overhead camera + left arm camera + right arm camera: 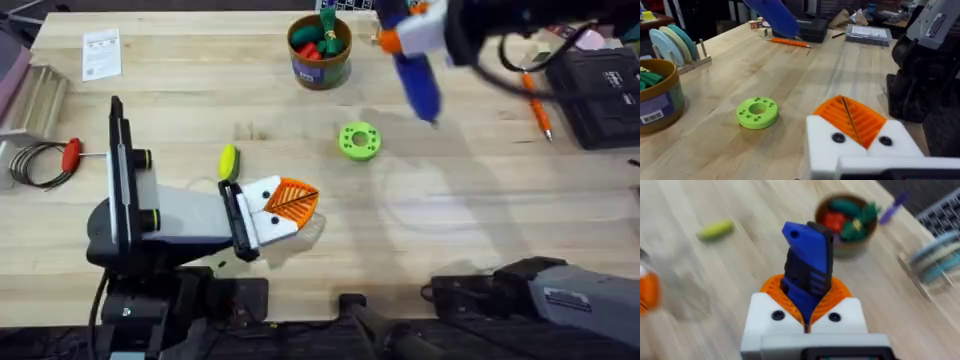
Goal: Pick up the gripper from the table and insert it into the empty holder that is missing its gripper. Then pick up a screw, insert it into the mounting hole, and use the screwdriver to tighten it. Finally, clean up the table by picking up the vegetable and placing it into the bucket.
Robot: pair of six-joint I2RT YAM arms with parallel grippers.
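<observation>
The right arm rises close under the overhead camera, large and dark across the upper right of the frame, and its right gripper (415,30) is clenched on the screwdriver (418,75), a chunky blue tool that hangs with its metal tip pointing down toward the table (480,200). In the right wrist view the same blue body (807,260) stands up between the orange ribbed pads (776,287), which press against it from both sides.

At the lower left of the overhead view the left arm lies low over the wood. Its left gripper (290,203) has both orange pads pressed flat together with only a thin dark seam between them, so the jaws are closed on nothing; the left wrist view shows the two pads (867,125) meeting in the white holder (860,150), each side carrying its orange finger.

The vegetable (228,160), a small yellow-green oblong, lies on the table just above the left arm's wrist, a little left of centre. The bucket (320,50) stands at the upper middle of the overhead frame, with red, green and orange toys inside it; the vegetable is well apart from it. A green disc (360,140) with small holes lies between the bucket and the left gripper, near the centre. An orange pen (541,113) lies at the upper right, beside a dark case (598,95).
</observation>
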